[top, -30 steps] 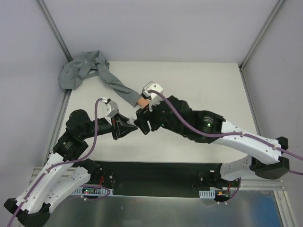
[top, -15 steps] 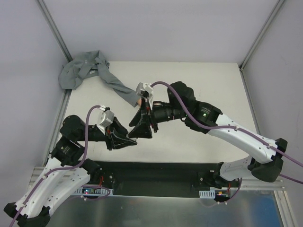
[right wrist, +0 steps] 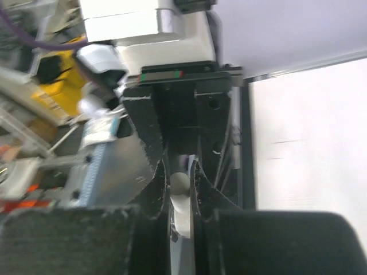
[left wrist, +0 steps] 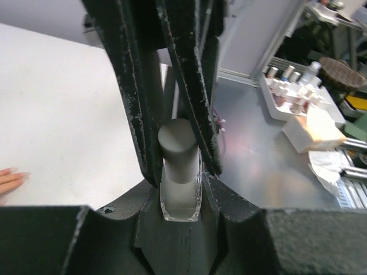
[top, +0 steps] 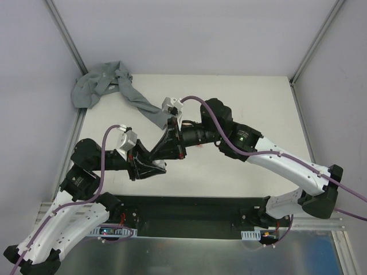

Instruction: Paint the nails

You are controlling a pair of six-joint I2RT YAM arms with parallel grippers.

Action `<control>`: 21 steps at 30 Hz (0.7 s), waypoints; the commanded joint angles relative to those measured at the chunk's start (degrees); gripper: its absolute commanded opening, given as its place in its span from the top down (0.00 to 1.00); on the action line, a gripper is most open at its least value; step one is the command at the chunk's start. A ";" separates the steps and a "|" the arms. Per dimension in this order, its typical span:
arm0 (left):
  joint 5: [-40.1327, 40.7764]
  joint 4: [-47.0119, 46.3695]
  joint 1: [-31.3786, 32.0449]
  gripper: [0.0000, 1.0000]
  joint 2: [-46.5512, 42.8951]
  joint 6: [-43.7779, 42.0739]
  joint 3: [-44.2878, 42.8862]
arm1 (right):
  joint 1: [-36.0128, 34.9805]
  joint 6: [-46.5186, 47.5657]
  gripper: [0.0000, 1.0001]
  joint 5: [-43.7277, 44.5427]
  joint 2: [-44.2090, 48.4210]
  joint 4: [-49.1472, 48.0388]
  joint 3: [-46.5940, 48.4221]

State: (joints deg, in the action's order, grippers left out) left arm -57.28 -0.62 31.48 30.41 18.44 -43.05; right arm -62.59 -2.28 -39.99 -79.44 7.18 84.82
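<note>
Left wrist view: clamps left gripper [top: 157,167] on the bottle [left wrist: 180,201], pinches its grey cap [left wrist: 178,143] in right gripper [right wrist: 180,183], finds the nails [left wrist: 20,175] on the mannequin hand [left wrist: 7,181] just far of both, nearer the right gripper, sleeve [top: 140,103] trailing far-left.

Top view: even, soft overhead light, sharp, faint shadows under the arms on the white matte tabletop [top: 252,97]. Left wrist view: bright, grey-capped clear glass bottle [left wrist: 179,172] sharp at centre, upper-right background soft. Right wrist view: background smeared by blur, right side washed out, bottom edge underexposed black.
</note>
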 commanded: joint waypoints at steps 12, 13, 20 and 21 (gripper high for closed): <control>27.33 2.65 -0.20 1.00 9.14 -11.06 -10.66 | -25.22 6.40 0.61 80.81 2.17 20.69 6.85; 25.48 2.64 -0.20 1.00 8.79 -10.97 -10.31 | -23.13 7.20 0.51 75.46 2.62 20.25 6.94; 2.37 2.47 -0.28 1.00 3.00 -7.19 -5.22 | -10.11 7.64 0.25 31.73 7.89 17.44 4.40; 0.87 2.29 -0.28 1.00 2.38 -5.88 -4.68 | -8.62 7.91 0.23 27.55 8.16 16.91 3.96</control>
State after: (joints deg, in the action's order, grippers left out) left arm -44.16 6.17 31.14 36.69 8.80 -49.41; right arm -76.18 3.77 13.89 -75.07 24.80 89.58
